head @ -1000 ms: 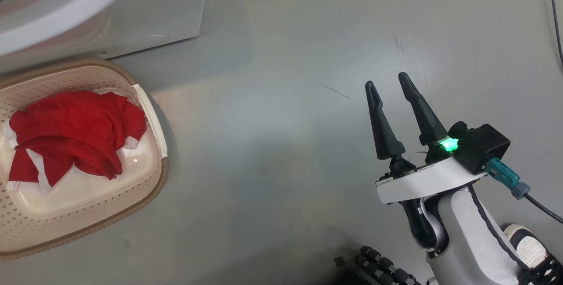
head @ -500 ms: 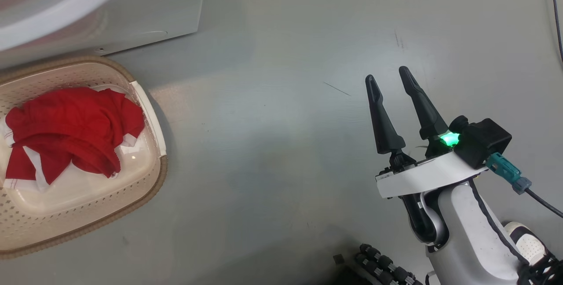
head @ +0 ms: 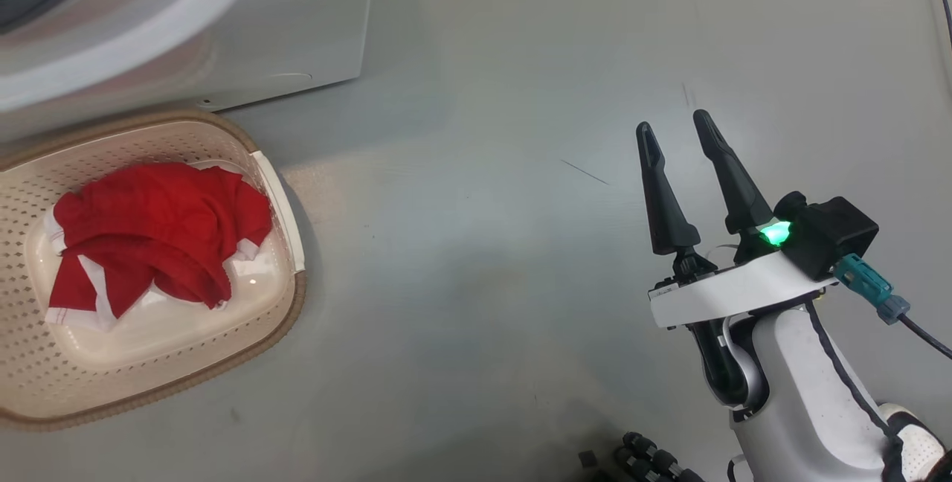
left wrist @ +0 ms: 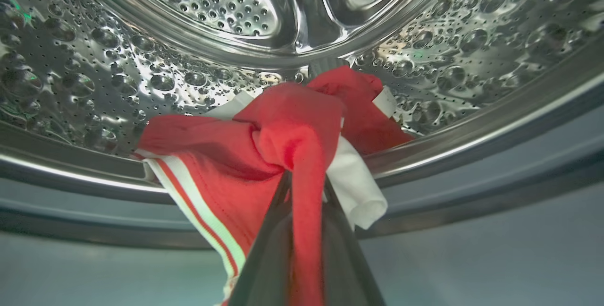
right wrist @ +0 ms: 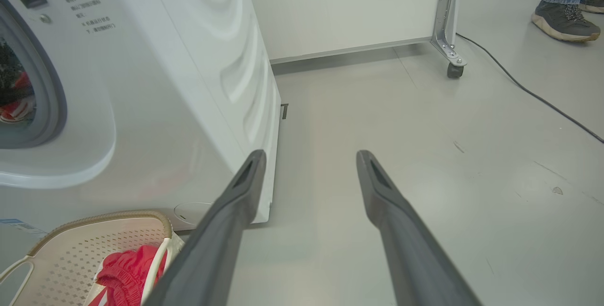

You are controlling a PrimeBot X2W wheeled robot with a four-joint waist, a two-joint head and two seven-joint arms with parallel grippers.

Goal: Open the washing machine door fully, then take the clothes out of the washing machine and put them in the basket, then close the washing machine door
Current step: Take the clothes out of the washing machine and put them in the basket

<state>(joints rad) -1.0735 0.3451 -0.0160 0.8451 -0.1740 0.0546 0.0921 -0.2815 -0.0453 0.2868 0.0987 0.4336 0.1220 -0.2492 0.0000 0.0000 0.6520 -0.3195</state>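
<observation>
Clothes (left wrist: 222,164), red with white stripes, are hanging out over the steel lip of the drum (left wrist: 141,74) inside the washing machine (right wrist: 188,84), and the left tool (left wrist: 306,181) is pinching a fold of them tight right at the mouth. Another red bundle (head: 156,222) is lying in the basket (head: 44,385) on the floor (head: 476,244) just near the machine. Meanwhile the right tool (head: 673,123) is hovering over bare floor well off to the right, fingers spread wide.

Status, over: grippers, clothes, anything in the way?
Left gripper shut on red garment at drum lip. Right gripper open, idle above floor. Other garment in basket. Nothing blocking seen.
</observation>
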